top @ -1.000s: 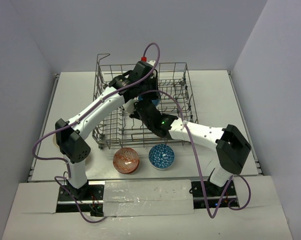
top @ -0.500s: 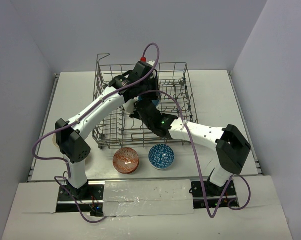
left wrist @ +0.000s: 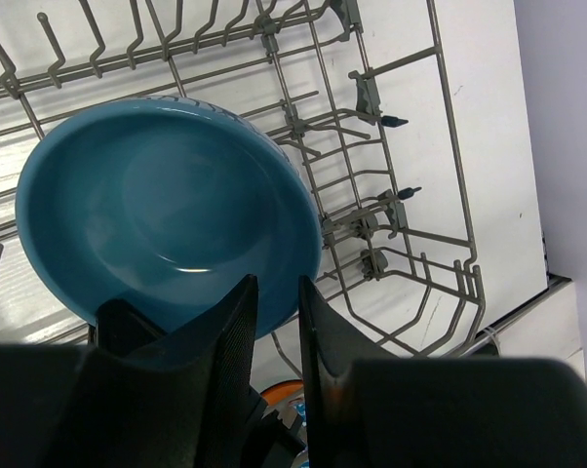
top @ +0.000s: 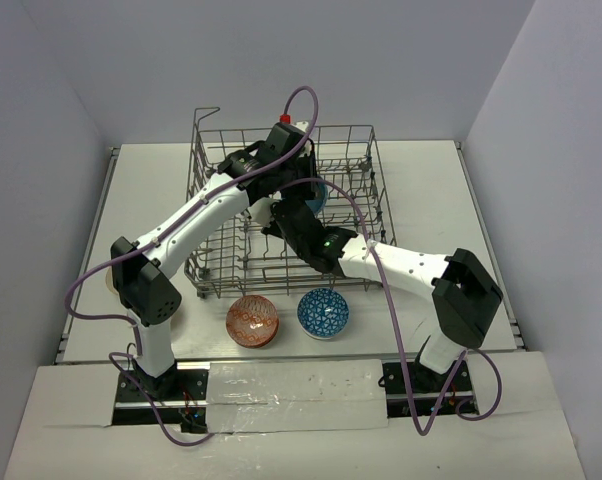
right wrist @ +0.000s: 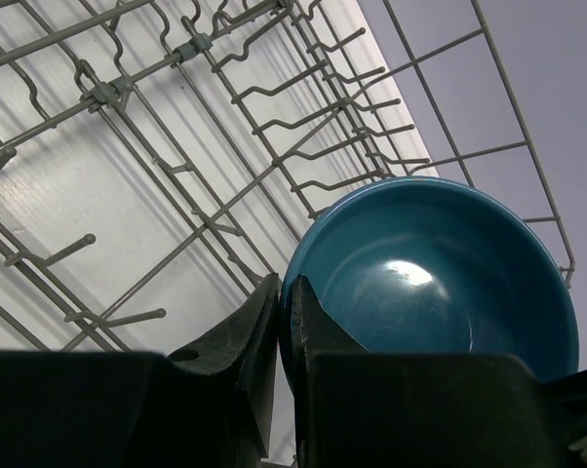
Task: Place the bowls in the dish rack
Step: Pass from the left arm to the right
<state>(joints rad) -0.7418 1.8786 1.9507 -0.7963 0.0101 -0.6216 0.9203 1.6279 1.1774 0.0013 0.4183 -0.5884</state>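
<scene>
A plain blue bowl stands on edge among the tines inside the grey wire dish rack. My right gripper is shut on its rim, one finger inside and one outside. From above, my left gripper straddles the bowl's rim, its jaws open with a gap showing between them. Two more bowls sit on the table in front of the rack, a red patterned bowl and a blue patterned bowl.
The rack has a raised handle at its far left corner and rows of upright tines across its floor. Grey walls close in the table on the left, the back and the right. A purple cable arcs above the left wrist.
The left gripper's jaws have parted from the blue bowl's rim. Both arms have stayed almost where they were, and the right gripper still pinches the bowl.
</scene>
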